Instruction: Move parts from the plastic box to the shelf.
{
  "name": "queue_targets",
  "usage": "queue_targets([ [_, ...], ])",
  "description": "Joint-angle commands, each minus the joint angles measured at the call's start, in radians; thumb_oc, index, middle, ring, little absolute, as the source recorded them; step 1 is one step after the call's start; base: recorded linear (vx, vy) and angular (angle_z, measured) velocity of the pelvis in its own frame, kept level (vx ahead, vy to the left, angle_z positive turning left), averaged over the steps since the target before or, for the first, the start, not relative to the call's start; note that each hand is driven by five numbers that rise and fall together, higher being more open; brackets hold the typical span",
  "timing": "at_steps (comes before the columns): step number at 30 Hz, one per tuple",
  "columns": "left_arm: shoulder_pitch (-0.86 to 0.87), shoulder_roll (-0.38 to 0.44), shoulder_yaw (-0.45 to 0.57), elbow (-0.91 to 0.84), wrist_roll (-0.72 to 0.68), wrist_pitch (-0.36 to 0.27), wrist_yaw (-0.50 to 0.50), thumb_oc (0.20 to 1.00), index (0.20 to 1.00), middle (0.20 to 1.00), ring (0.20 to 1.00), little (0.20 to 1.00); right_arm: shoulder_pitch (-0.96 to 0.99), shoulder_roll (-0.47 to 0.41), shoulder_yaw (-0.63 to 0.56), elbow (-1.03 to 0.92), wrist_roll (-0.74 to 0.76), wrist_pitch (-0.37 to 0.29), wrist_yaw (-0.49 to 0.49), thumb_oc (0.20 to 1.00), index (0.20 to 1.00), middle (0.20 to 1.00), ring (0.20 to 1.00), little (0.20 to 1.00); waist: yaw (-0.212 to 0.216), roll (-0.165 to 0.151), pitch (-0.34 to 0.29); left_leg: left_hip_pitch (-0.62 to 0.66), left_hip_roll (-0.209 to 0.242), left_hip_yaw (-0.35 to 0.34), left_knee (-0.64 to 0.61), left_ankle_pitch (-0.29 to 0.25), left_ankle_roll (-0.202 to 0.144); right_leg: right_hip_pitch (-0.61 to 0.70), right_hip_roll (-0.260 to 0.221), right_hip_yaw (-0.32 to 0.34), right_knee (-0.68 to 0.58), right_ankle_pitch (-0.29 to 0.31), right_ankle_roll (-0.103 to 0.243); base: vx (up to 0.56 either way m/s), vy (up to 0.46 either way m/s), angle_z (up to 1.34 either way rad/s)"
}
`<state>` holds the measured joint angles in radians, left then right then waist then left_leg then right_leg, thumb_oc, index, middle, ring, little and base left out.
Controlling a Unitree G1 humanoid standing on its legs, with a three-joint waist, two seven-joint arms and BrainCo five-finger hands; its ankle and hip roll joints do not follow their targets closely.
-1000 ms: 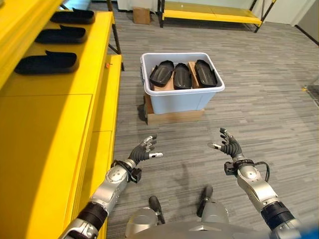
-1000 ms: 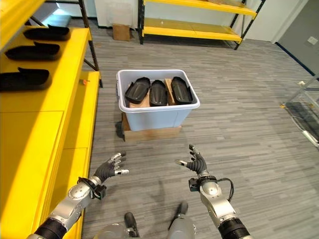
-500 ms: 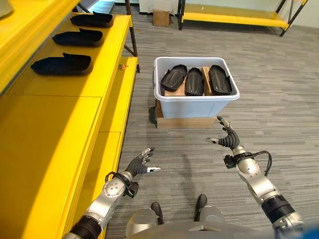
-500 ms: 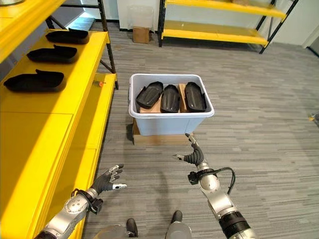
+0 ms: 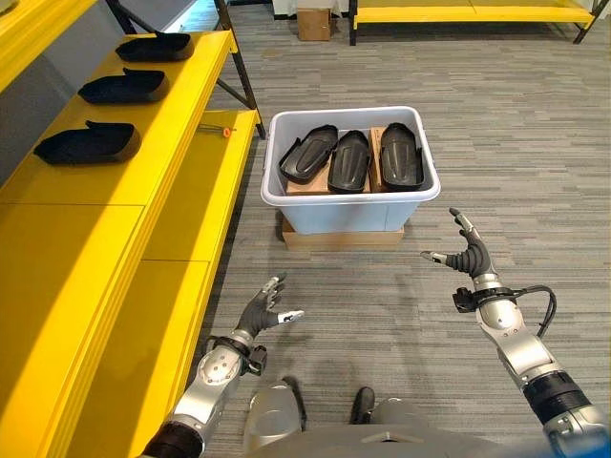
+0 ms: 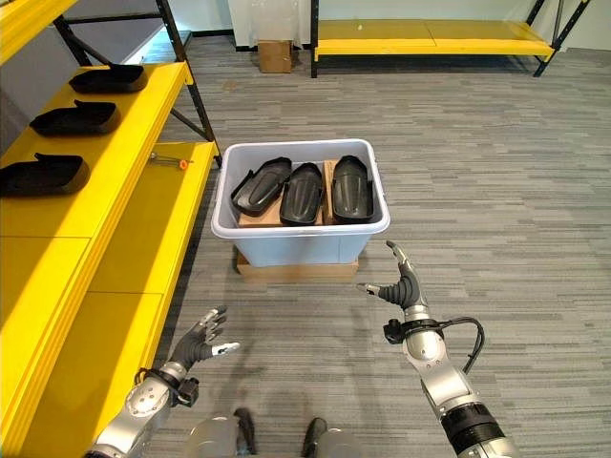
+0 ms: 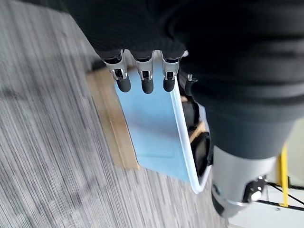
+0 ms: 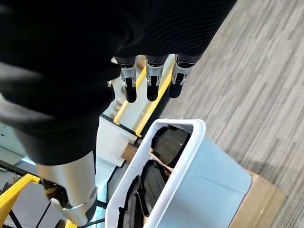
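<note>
A pale blue plastic box (image 5: 355, 205) stands on the floor on a flat cardboard base (image 5: 342, 238). Three black curved parts (image 5: 350, 159) lie side by side in it on a cardboard layer. The yellow shelf (image 5: 105, 181) runs along the left, with three black parts (image 5: 86, 142) in a row on its upper level. My left hand (image 5: 261, 311) hovers well above the floor, short of the box, fingers relaxed and empty. My right hand (image 5: 469, 258) is raised by the box's near right corner, fingers spread, holding nothing. The box's wall (image 7: 152, 137) and rim (image 8: 156, 168) show in the wrist views.
A lower yellow shelf level (image 5: 186, 234) juts out toward the box, with a small orange-handled tool (image 5: 218, 130) on it. A cardboard carton (image 5: 313, 21) and another yellow rack (image 5: 468, 14) stand at the far end. Grey carpet (image 5: 516, 153) lies open to the right of the box.
The camera has shifted, so the box sits more to the left. My right hand has stayed raised by the box's near right corner; my left hand stays raised.
</note>
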<state>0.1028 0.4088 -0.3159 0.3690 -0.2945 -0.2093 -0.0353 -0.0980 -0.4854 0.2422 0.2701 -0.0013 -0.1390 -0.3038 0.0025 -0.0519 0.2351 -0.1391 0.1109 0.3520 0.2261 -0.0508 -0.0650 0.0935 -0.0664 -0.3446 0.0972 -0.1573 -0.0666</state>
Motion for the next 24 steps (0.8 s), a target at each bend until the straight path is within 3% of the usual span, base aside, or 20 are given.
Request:
queue_targets([
  [1,-0.005,-0.002,0.035,-0.018,-0.016,-0.042,0.059,1.000,1.000,1.000,1.000,1.000,0.033,-0.038,-0.039,-0.070,0.073,-0.027,0.013,1.000,1.000,1.000,1.000,1.000,0.017,0.045,0.026,0.061,0.075,0.014,-0.186,0.189,-0.039,0.021,0.011,0.090,-0.011,0.074,0.103,0.28,0.239,-0.08],
  [2,0.002,-0.008,0.046,0.001,-0.026,-0.051,0.060,1.000,1.000,1.000,1.000,1.000,0.045,-0.030,-0.031,-0.076,0.074,-0.029,0.012,1.000,1.000,1.000,1.000,1.000,0.029,0.055,0.035,0.020,0.094,-0.015,-0.232,0.251,-0.051,0.035,0.011,0.099,0.008,0.057,0.100,0.26,0.228,-0.12],
  [3,0.004,-0.011,0.049,0.006,-0.027,-0.054,0.062,1.000,1.000,1.000,1.000,1.000,0.046,-0.028,-0.028,-0.077,0.075,-0.029,0.014,1.000,1.000,1.000,1.000,1.000,0.033,0.055,0.037,0.009,0.097,-0.028,-0.234,0.253,-0.052,0.036,0.009,0.101,0.015,0.052,0.099,0.26,0.314,-0.38],
  [5,0.026,-0.027,0.088,0.031,-0.042,-0.090,0.077,1.000,1.000,1.000,1.000,1.000,0.031,0.000,0.008,-0.060,0.102,-0.035,0.054,1.000,1.000,1.000,1.000,1.000,0.067,0.067,0.046,-0.037,0.099,-0.135,-0.194,0.233,-0.042,0.017,0.011,0.142,0.092,0.002,0.093,0.25,0.339,-0.65],
  [8,0.024,-0.025,0.101,0.030,-0.086,-0.068,0.022,1.000,1.000,1.000,1.000,1.000,0.049,0.021,0.013,-0.090,0.186,0.006,0.060,1.000,1.000,1.000,1.000,1.000,0.063,0.058,0.047,0.008,0.098,-0.084,-0.152,0.191,-0.027,0.029,-0.003,0.112,0.121,-0.026,0.095,0.24,0.232,-1.27],
  [10,0.015,-0.019,0.093,0.050,-0.031,-0.083,0.008,1.000,1.000,1.000,1.000,1.000,0.057,0.032,0.020,-0.130,0.176,-0.019,0.083,1.000,1.000,1.000,1.000,1.000,0.063,0.042,0.036,0.036,0.080,-0.064,-0.131,0.146,-0.010,0.034,-0.019,0.092,0.119,-0.026,0.102,0.21,0.243,0.02],
  [15,-0.020,0.011,0.047,0.067,0.076,-0.138,0.002,1.000,1.000,1.000,1.000,1.000,0.026,0.050,0.052,-0.156,0.220,0.002,0.030,1.000,1.000,1.000,1.000,1.000,0.090,0.032,0.012,0.044,0.010,-0.095,-0.135,0.103,0.024,0.029,-0.033,0.095,0.126,-0.034,0.111,0.14,0.195,0.13],
  [18,-0.030,0.043,0.022,0.046,0.119,-0.145,-0.014,1.000,1.000,1.000,1.000,1.000,0.006,0.071,0.052,-0.155,0.228,-0.036,-0.022,1.000,1.000,1.000,1.000,1.000,0.105,0.027,-0.008,0.048,-0.031,-0.116,-0.126,0.071,0.052,0.030,-0.036,0.106,0.142,-0.044,0.119,0.13,0.186,0.12],
  [21,-0.031,0.048,0.001,0.038,0.099,-0.141,-0.018,1.000,1.000,1.000,1.000,1.000,-0.033,0.079,0.060,-0.160,0.111,-0.059,-0.079,1.000,1.000,1.000,1.000,1.000,0.120,0.027,-0.026,0.043,-0.064,-0.139,-0.093,0.034,0.076,0.032,-0.043,0.113,0.167,-0.050,0.122,0.14,0.233,0.12],
  [23,-0.028,0.034,-0.011,0.044,0.001,-0.125,-0.058,1.000,1.000,1.000,1.000,1.000,-0.067,0.069,0.074,-0.181,0.007,-0.097,-0.091,1.000,1.000,1.000,1.000,1.000,0.133,0.022,-0.036,0.043,-0.085,-0.136,-0.070,0.005,0.096,0.042,-0.051,0.107,0.201,-0.055,0.129,0.11,0.227,-0.09],
  [24,-0.028,0.023,-0.014,0.055,-0.020,-0.125,-0.080,1.000,1.000,1.000,1.000,1.000,-0.083,0.061,0.084,-0.210,-0.027,-0.106,-0.095,1.000,1.000,1.000,1.000,1.000,0.140,0.012,-0.046,0.046,-0.104,-0.128,-0.072,-0.010,0.114,0.046,-0.058,0.097,0.234,-0.031,0.144,0.08,0.201,-0.11],
])
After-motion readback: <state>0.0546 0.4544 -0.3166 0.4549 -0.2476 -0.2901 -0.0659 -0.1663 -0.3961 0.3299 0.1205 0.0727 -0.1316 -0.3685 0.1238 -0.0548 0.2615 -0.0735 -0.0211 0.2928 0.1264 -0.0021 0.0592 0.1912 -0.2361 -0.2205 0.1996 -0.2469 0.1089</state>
